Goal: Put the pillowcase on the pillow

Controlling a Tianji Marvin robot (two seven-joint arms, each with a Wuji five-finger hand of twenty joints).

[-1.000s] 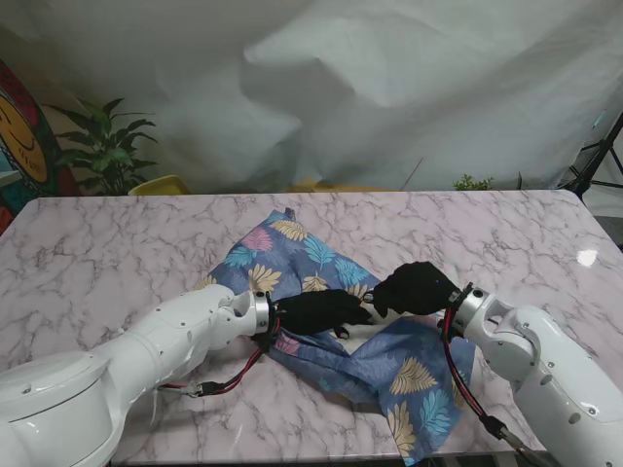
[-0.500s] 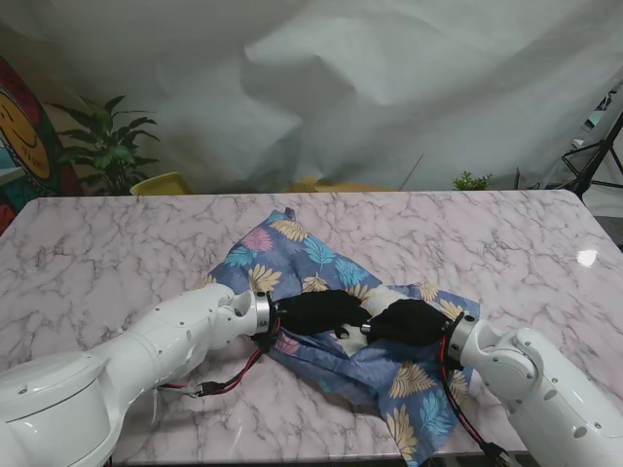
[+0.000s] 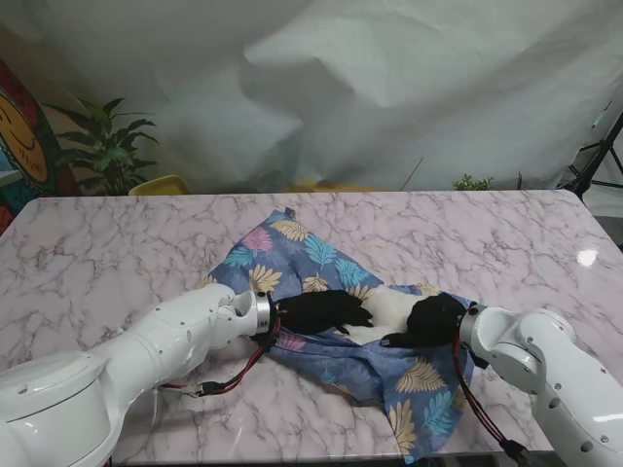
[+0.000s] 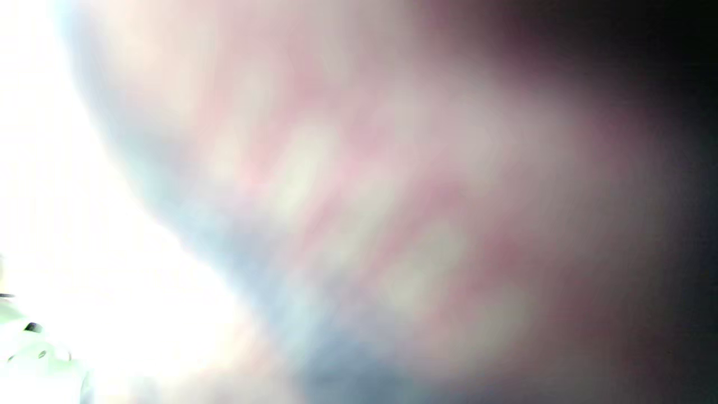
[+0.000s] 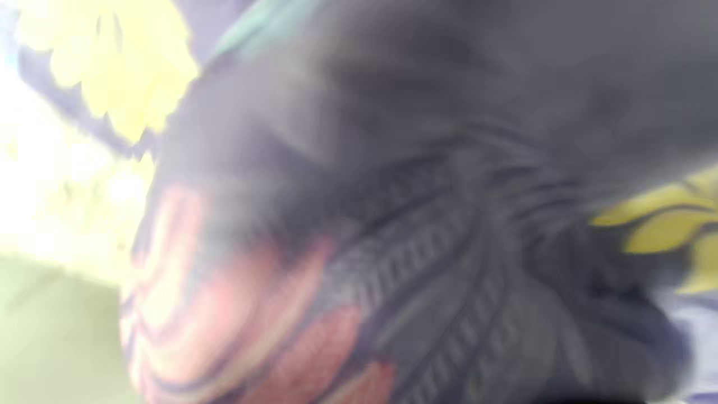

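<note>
My right hand point(image 3: 433, 321) has dropped and drawn back toward the tabletop's right edge, away from my left hand point(image 3: 324, 311); the two nearly met a second ago and now sit apart. Between them a patch of white pillow point(image 3: 387, 309) has come into sight. The pillowcase point(image 3: 321, 263) flap near my right wrist has shifted, lying flatter toward the tabletop's near edge.

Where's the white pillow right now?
In the stand's view, the white pillow lies mid-table, slightly right, between the left hand and right hand, inside the leafy pillowcase.
</note>
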